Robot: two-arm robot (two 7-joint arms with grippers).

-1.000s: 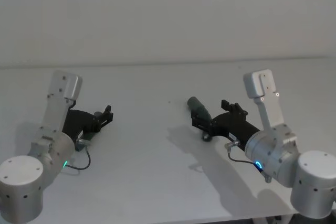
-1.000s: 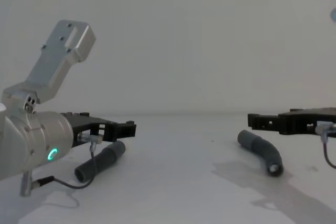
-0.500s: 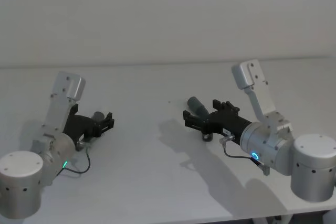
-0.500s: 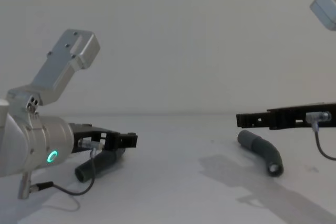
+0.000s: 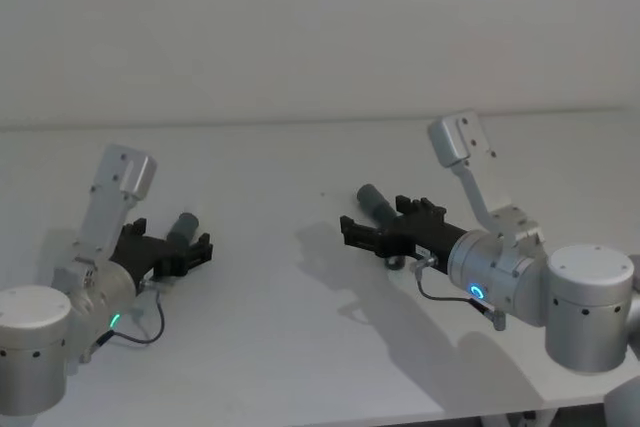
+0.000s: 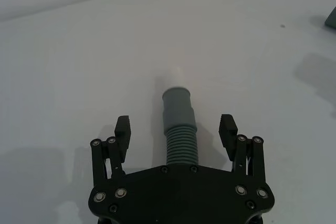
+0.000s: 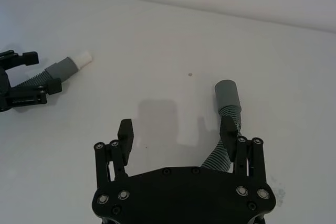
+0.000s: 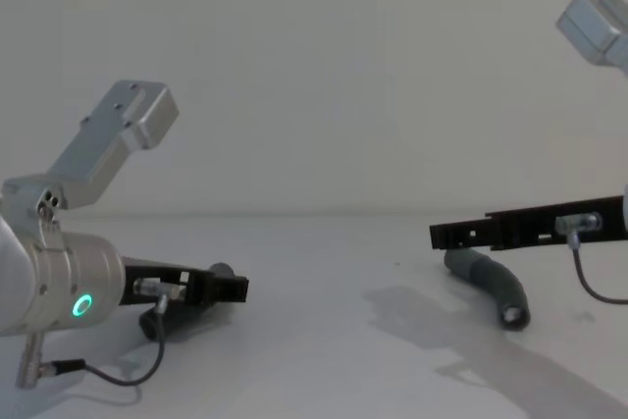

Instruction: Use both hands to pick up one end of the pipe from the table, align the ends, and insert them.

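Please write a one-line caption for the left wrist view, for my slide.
Open left hand straddles the straight grey tube, white tip pointing away.

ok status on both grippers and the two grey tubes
Left gripper open, straddling the straight ribbed dark grey tube with white tip, on the white table. Right gripper open, above the bent dark grey tube, off-centre. Nothing in the way between tubes.

Head cam above table [image 5: 290,357], chest cam low across it, wrist cams close behind fingers [image 6: 124,128]; all share it.
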